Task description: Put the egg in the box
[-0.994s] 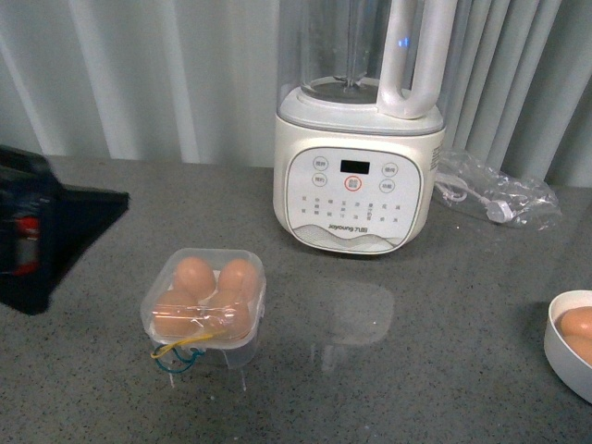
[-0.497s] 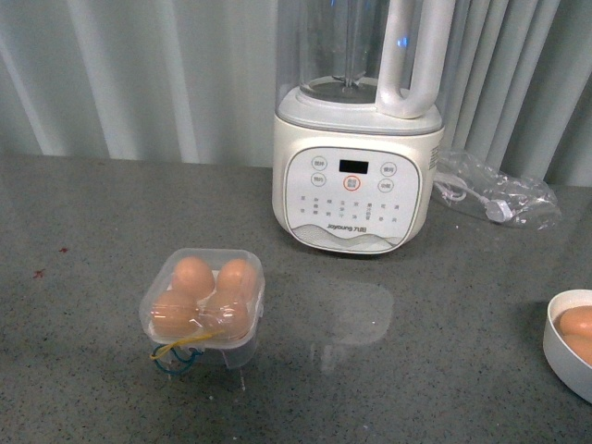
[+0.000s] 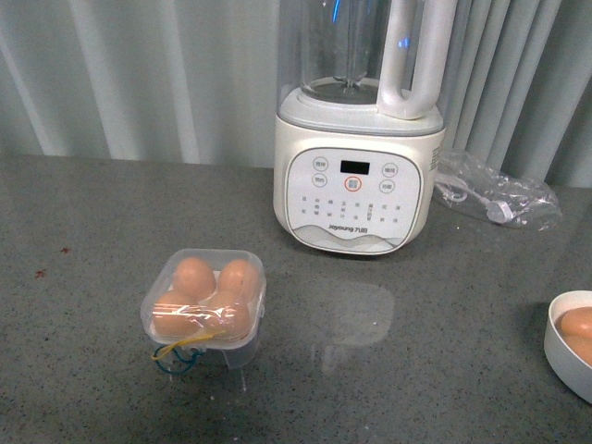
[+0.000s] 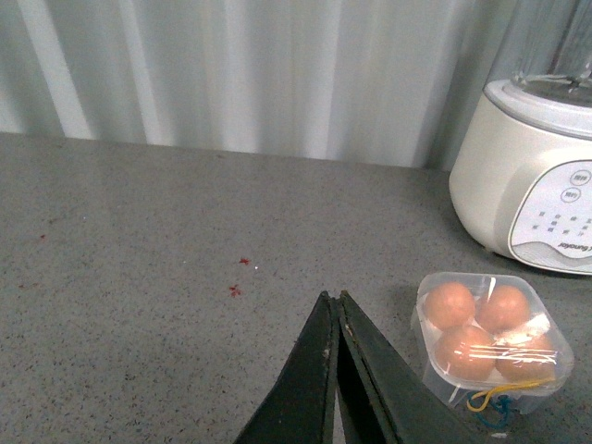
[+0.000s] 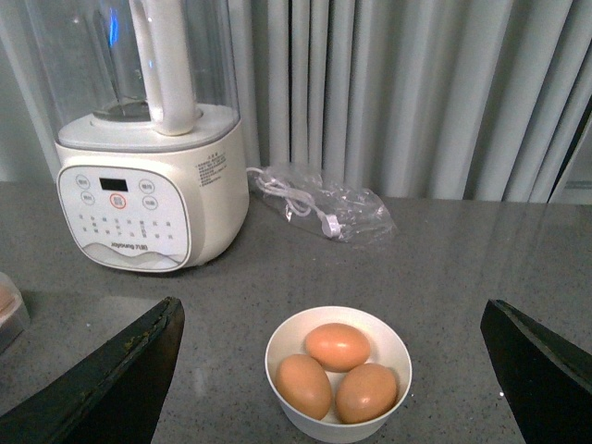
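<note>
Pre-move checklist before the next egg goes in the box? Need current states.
1. Free cell in the box: not ok. All four cells hold eggs.
2. Lid open: cannot tell for certain; clear plastic appears to cover the eggs and a yellow band crosses the front.
3. Eggs to pick: ok. Three lie in the white bowl.
4. Right gripper: ok. Open and empty, fingers spread either side of the bowl.
5. Left gripper: ok. Shut, empty, off to the side of the box.
6. Path past the blender: ok. It stands behind both box and bowl, not between them.
</note>
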Robot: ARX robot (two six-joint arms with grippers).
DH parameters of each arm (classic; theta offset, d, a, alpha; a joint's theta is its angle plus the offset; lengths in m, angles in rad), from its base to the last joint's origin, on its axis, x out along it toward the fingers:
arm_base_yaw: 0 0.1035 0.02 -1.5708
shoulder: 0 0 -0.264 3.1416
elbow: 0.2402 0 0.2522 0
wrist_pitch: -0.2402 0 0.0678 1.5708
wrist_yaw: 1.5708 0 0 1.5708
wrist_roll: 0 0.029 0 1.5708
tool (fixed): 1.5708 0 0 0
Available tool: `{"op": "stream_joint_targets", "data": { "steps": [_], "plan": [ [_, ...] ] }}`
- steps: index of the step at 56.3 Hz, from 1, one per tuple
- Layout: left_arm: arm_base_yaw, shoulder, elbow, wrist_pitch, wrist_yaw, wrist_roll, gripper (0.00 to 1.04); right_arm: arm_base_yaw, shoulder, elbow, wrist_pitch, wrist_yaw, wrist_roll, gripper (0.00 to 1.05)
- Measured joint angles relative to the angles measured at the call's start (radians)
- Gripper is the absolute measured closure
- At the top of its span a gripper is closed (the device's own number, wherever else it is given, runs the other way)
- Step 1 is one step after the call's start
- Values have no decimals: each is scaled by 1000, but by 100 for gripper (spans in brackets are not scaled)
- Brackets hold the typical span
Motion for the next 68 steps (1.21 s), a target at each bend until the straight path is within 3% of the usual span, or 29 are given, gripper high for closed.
{"op": "stream_joint_targets", "data": {
  "steps": [24,57,61,62,68],
  "plan": [
    [0,-280,-1,-262,-1,0,101,0,0,0,0,1,0,7],
    [0,-453,-1,-434,-1,0,101,0,0,0,0,1,0,7],
    [0,-546,0,-559,-1,1,96,0,0,0,0,1,0,7],
    [0,-574,0,-590,0,0,101,0,0,0,0,1,0,7],
    [0,-623,0,-607,-1,-1,101,0,0,0,0,1,0,7]
  ]
}}
